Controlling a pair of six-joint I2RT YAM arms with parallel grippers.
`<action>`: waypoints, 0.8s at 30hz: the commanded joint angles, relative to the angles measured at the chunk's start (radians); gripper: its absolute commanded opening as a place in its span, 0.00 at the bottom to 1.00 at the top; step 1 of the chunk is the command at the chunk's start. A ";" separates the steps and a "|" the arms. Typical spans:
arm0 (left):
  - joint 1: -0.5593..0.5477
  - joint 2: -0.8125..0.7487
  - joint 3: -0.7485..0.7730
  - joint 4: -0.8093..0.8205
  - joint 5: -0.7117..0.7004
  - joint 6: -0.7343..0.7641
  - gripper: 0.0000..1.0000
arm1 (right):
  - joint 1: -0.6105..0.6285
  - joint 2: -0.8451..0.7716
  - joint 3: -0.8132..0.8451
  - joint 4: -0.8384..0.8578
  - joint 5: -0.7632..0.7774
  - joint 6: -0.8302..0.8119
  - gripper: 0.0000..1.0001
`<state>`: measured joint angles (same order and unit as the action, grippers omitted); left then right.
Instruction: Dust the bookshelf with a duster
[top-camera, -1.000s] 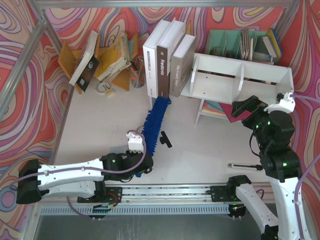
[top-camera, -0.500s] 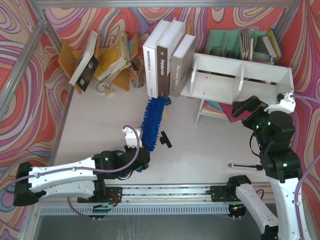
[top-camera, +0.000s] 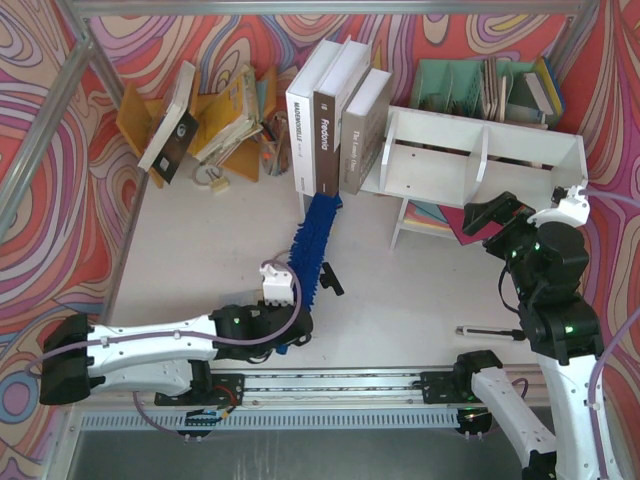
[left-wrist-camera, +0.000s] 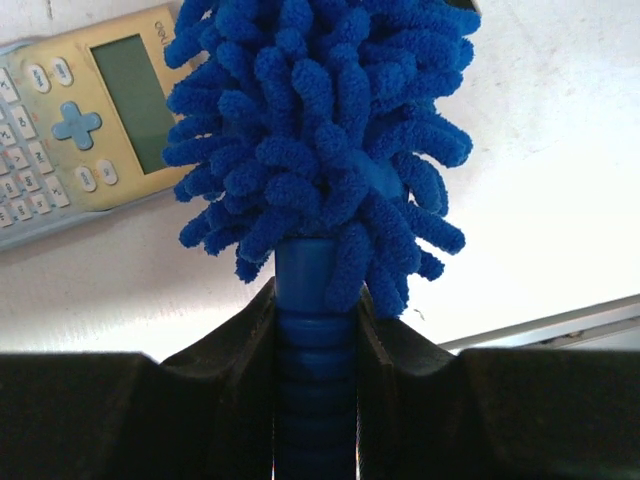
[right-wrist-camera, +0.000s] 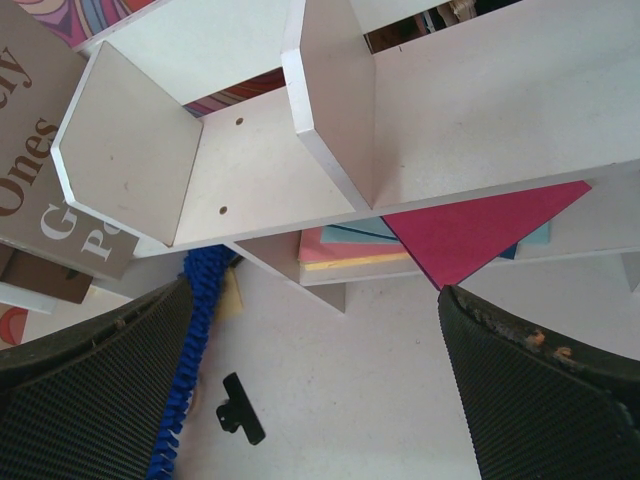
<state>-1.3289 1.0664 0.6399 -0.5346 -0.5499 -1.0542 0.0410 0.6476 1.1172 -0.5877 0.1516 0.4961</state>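
Note:
The duster (top-camera: 311, 243) is fluffy and bright blue and is held over the table, its tip near the standing books. My left gripper (top-camera: 291, 322) is shut on its blue handle. In the left wrist view the ribbed handle (left-wrist-camera: 313, 340) sits tight between my black fingers (left-wrist-camera: 240, 335), with the fluffy head (left-wrist-camera: 320, 130) ahead. The white bookshelf (top-camera: 480, 157) stands at the back right, with two compartments and a divider. My right gripper (top-camera: 497, 214) is open and empty in front of it. The right wrist view shows the shelf (right-wrist-camera: 270, 160) and the duster (right-wrist-camera: 192, 350) at lower left.
Three big books (top-camera: 338, 115) stand left of the shelf. A yellow rack (top-camera: 215, 115) is at back left, a green organiser (top-camera: 480, 85) behind the shelf. A black clip (top-camera: 331, 279) lies by the duster, a pen-like tool (top-camera: 490, 331) at front right. A calculator (left-wrist-camera: 70, 130) lies beside the duster head.
My left gripper, holding the duster handle, swung the duster a little left and then back right. It now sits slightly further right. The right arm has not moved.

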 joint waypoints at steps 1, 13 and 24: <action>0.005 -0.004 0.106 -0.042 -0.054 0.037 0.00 | 0.001 -0.011 -0.001 0.018 -0.001 0.003 0.99; -0.056 0.081 0.269 -0.072 -0.035 0.116 0.00 | 0.001 -0.010 0.001 0.017 0.003 -0.002 0.99; -0.253 0.101 0.283 -0.164 -0.096 0.113 0.00 | 0.001 0.002 0.011 0.023 0.005 -0.009 0.99</action>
<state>-1.5204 1.1988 0.9199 -0.6518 -0.5694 -0.9382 0.0410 0.6445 1.1172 -0.5877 0.1524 0.4953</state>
